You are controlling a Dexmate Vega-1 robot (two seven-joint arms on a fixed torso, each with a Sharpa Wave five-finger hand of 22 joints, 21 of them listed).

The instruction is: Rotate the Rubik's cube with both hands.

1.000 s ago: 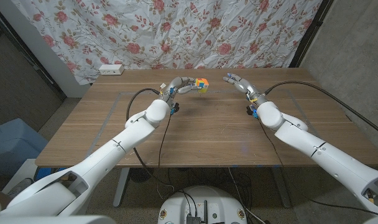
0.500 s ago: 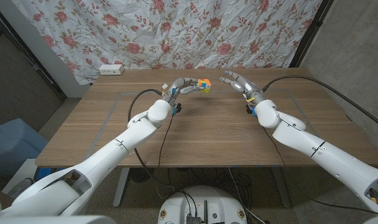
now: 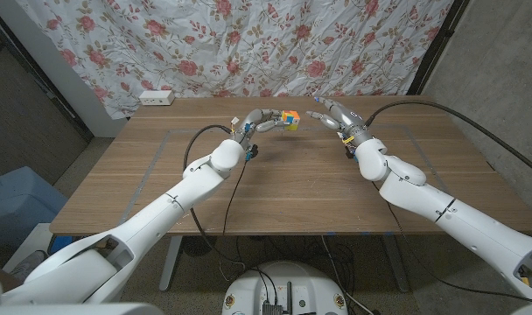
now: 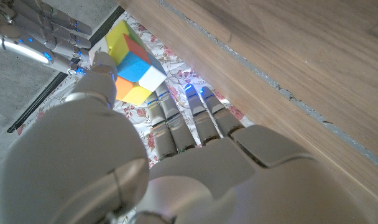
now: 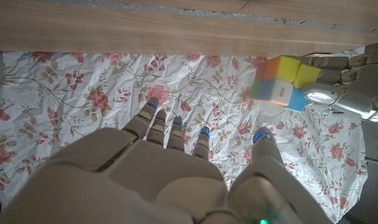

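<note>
The left hand (image 3: 259, 119) is raised above the far half of the wooden table (image 3: 292, 188), and it holds the Rubik's cube (image 3: 290, 119) out at its fingertips, clear of the tabletop. From the left wrist view the grip is plain enough: the thumb (image 4: 103, 65) presses on one side of the cube (image 4: 134, 62) while the other fingers (image 4: 176, 121) reach up behind and beneath it, so the cube sits pinched at the very ends of the fingers rather than down in the palm. Its yellow, orange, blue and white squares face the camera there. The right hand (image 3: 336, 116) hangs in the air just beside the cube on its other side, fingers spread apart and stretched towards it, holding nothing. In the head view its nearest fingertip comes very close to the cube, but I cannot tell whether it touches; in the right wrist view a gap of patterned cloth shows between the right hand's fingertips (image 5: 262, 138) and the cube (image 5: 281, 84), which looks a little blurred there, with the left hand's fingers (image 5: 338, 87) closed on its far side. Behind the table hangs a flowered curtain (image 3: 240, 44), and a white power strip (image 3: 156, 97) lies at the table's far left edge.
</note>
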